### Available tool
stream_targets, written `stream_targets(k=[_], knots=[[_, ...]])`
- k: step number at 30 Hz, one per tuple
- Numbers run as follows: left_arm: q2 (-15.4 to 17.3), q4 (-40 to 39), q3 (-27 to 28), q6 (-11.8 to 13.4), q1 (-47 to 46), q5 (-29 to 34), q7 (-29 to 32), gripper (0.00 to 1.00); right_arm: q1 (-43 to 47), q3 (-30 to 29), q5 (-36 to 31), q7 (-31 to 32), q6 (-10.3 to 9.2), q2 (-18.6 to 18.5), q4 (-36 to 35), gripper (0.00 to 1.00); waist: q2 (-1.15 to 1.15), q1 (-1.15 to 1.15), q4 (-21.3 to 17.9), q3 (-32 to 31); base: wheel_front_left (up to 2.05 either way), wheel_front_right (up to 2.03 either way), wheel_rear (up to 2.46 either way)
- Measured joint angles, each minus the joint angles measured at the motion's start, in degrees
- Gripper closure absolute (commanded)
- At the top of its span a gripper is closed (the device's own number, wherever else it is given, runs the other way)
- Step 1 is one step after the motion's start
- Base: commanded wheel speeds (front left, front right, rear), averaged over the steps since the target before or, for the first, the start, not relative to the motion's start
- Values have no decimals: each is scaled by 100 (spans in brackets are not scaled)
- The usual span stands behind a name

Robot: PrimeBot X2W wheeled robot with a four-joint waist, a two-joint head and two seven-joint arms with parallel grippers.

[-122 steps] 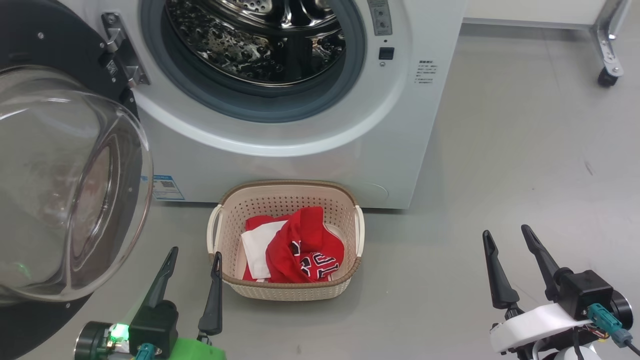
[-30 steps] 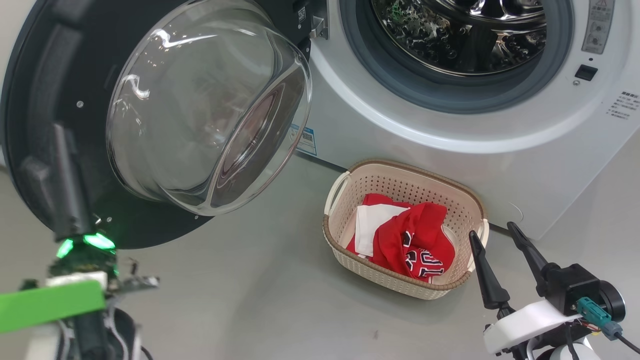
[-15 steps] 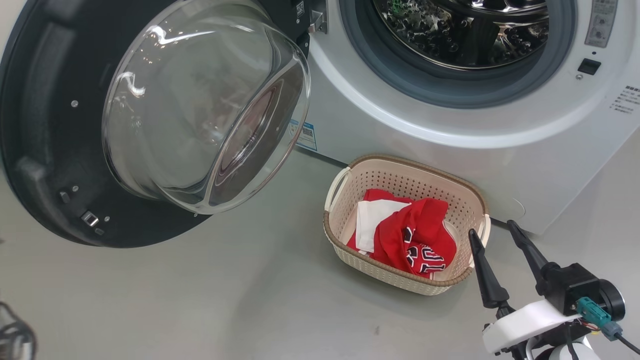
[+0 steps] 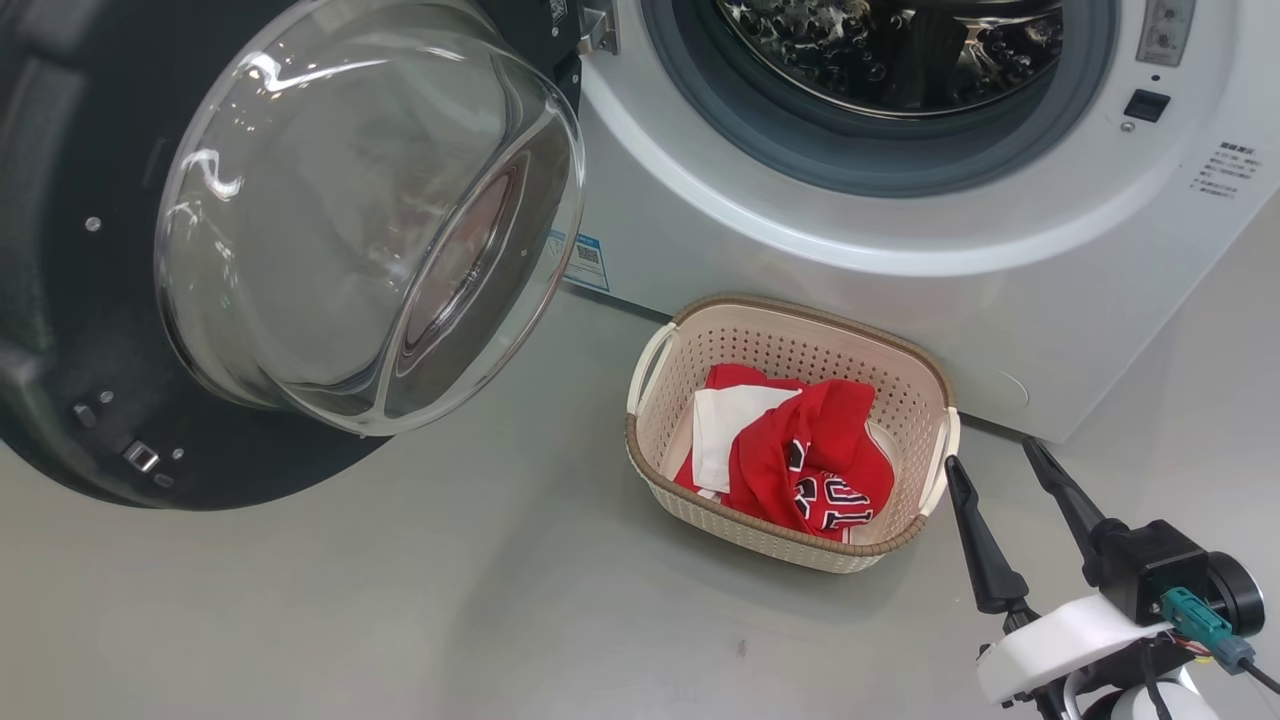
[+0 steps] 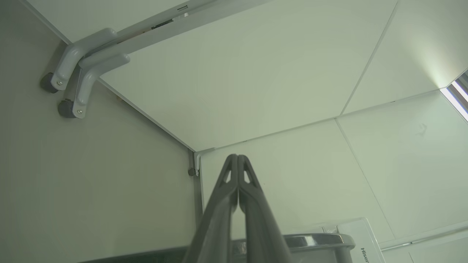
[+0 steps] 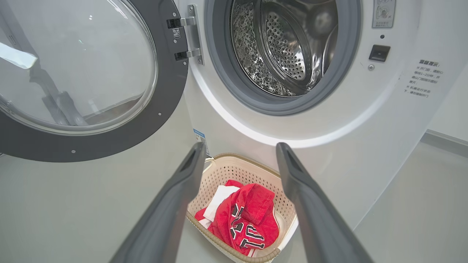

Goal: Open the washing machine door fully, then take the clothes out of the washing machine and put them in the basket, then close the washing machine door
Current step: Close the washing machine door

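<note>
Test lab — washing machine on bare floor (castered white panels).

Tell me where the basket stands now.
Head view, right of centre: the basket sits on the floor before the washing machine, below its opening; the right hand is beside it.

Washing machine door cropped top & left; warning txt too small to read.

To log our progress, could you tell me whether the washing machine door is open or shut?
Open: the washing machine door is swung wide, clear of the opening, leaving the steel drum exposed.
</note>
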Motion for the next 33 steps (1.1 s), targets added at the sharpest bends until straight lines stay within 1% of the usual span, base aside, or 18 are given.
stream_targets(k=[6, 17, 20, 25, 33], knots=[[133, 499, -205, 48, -29, -24, 304, 100, -3, 14, -7, 55, 48, -41, -58, 0, 0, 0, -101, 64, 0, 0, 0], [168, 1138, -424, 44, -258, -24, 622, 100, -4, -62, -7, 75, 44, -78, -98, 0, 0, 0, -228, 121, 0, 0, 0], [191, 1269, -477, -21, -272, -24, 725, 100, -4, -64, 0, 76, 45, -77, -116, 0, 0, 0, -229, 121, 0, 0, 0], [305, 1421, -630, -202, -304, -23, 976, 100, -4, -78, 1, 100, 43, -89, -193, 0, 0, 0, -214, 152, 0, 0, 0], [314, 1634, -689, -431, -370, -23, 1194, 100, -4, -75, 1, 124, 44, -105, -194, 0, 0, 0, -199, 178, 0, 0, 0]])
